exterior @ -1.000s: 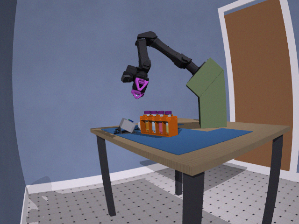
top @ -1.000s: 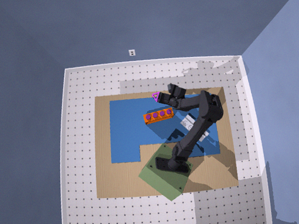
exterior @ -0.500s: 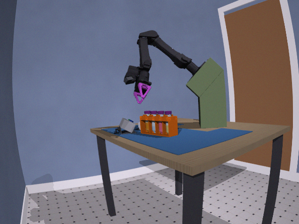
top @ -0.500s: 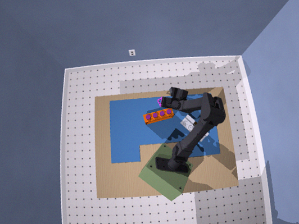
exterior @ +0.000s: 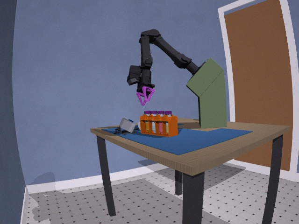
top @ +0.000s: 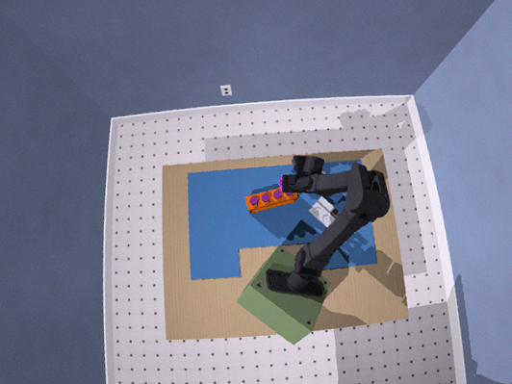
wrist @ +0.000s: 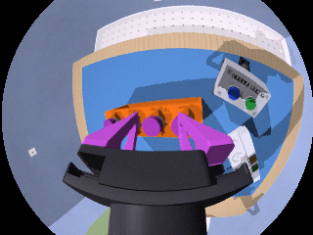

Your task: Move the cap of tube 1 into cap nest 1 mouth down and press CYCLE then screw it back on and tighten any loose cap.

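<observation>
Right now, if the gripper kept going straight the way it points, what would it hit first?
The gripper points down, open and empty, above the orange rack. It would probably meet the purple cap at the rack's end; exact alignment is unclear.
</observation>
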Controlling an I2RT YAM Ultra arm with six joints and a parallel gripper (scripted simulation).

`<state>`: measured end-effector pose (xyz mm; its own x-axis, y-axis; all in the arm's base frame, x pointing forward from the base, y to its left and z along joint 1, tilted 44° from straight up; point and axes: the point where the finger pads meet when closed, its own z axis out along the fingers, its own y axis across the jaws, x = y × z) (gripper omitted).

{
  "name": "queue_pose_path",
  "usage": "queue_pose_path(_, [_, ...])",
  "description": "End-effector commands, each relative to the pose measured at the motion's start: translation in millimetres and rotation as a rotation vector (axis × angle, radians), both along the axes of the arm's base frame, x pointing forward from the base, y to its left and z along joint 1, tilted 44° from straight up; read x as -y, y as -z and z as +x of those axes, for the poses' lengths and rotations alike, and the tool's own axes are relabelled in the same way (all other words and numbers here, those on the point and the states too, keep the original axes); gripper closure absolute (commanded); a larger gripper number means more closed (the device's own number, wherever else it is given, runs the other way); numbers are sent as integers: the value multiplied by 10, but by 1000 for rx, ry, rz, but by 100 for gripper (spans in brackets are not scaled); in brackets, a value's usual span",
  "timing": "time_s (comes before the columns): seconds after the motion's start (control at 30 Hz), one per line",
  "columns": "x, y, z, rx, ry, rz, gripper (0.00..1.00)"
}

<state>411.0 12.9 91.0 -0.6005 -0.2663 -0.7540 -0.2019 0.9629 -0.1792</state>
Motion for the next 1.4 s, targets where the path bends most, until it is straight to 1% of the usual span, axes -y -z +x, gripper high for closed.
queue_pose_path(0.0, [162, 52, -99, -27, 21, -78, 51])
queue_pose_path(0.03, [162, 52, -99, -27, 21, -78, 51])
queue_pose_path(0.13, [282, 83, -184, -65, 56, -164, 51])
queue_pose_path(0.17, [322, 94, -212, -70, 61, -176, 51])
queue_pose_path(0.23, [322, 94, -212, -70, 61, -176, 51])
queue_pose_path(0.33, [438, 120, -305, -112, 93, -261, 51])
queue_pose_path(0.37, [477, 129, -335, -119, 97, -274, 51])
queue_pose_path(0.43, [554, 146, -396, -119, 97, -274, 51])
queue_pose_path(0.47, [559, 148, -400, -119, 97, -274, 51])
queue_pose_path(0.57, [670, 166, -501, -165, 125, -359, 51])
queue_pose_path(0.6, [706, 172, -535, -173, 129, -372, 51])
queue_pose_path(0.67, [748, 179, -573, -173, 129, -372, 51])
queue_pose_path(0.73, [865, 192, -692, -190, 138, -400, 51])
queue_pose_path(0.8, [865, 192, -692, -190, 138, -400, 51])
queue_pose_path(0.83, [923, 198, -752, -198, 142, -414, 51])
queue_pose_path(0.97, [930, 200, -758, -232, 157, -470, 51])
queue_pose_path(1.27, [929, 200, -758, -232, 157, -470, 51])
queue_pose_path(1.3, [852, 228, -741, -218, 217, -412, 51])
queue_pose_path(1.37, [852, 228, -741, -218, 217, -412, 51])
